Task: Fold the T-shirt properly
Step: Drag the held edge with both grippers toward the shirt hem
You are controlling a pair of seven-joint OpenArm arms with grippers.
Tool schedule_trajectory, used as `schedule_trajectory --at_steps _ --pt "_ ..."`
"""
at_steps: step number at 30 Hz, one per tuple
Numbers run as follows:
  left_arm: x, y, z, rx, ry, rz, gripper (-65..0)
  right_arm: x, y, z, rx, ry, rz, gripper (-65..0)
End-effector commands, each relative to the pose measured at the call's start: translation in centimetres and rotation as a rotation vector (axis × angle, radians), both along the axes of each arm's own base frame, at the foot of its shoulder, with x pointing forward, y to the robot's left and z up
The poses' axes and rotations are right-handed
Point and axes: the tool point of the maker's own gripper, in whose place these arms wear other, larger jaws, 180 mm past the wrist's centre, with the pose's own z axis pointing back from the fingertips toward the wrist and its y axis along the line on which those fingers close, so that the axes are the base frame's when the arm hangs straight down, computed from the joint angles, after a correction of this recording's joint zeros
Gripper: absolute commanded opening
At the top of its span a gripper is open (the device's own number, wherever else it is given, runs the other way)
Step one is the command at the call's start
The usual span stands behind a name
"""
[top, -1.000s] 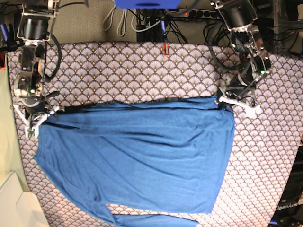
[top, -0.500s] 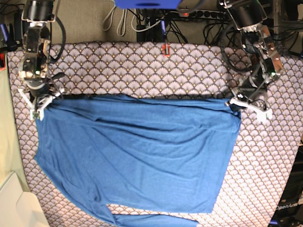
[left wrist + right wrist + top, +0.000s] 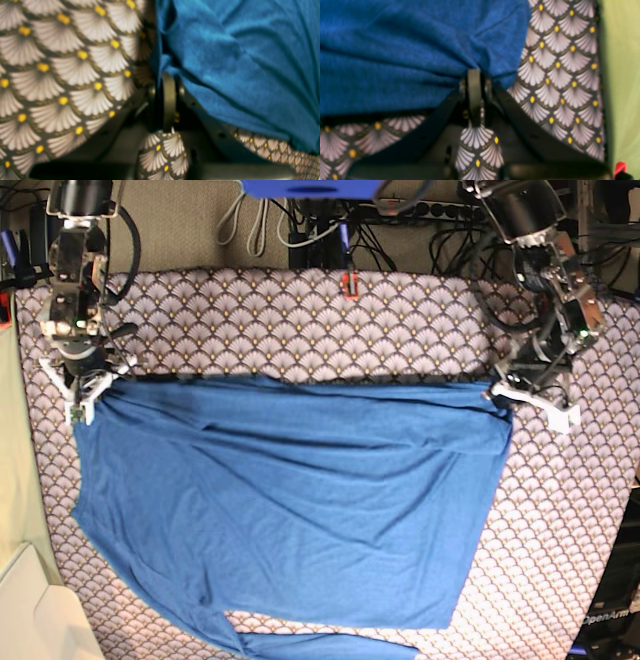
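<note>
Your two arms point(image 3: 78, 290) are black and silver, with dark cables looping beside their joints. Each ends in white fingers point(image 3: 528, 402). Up close, your right fingers point(image 3: 474, 82) are thin dark blades on black angled brackets; screw holes dot the brackets behind the left fingers point(image 3: 168, 95).

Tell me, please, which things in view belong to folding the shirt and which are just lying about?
Belong to the job:
T-shirt
left end effector, shut on one shirt corner
right end effector, shut on the other corner

Just lying about:
patterned tablecloth
small red object at the far edge
cables behind the table
</note>
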Motion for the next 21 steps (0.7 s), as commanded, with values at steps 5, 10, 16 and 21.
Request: schedule_trajectory --at_steps 5,10,16,21 --pt "2.2 0.5 3.9 0.045 -0.119 -0.006 -64.6 2.2 -0.1 3.8 -0.035 -0.117 0.027 -65.0" --pt "3.9 0.5 5.6 0.043 -0.165 0.000 -64.6 3.2 0.0 4.7 -0.035 -0.142 0.027 -65.0" --pt "5.6 0.4 7.3 0.043 -0.213 0.001 -64.6 4.5 -0.2 5.8 -0.039 -0.175 0.025 -65.0" --pt "6.9 0.3 7.6 0.025 -0.221 0.004 -64.6 5.9 -1.0 6.2 -0.045 -0.183 0.015 -65.0"
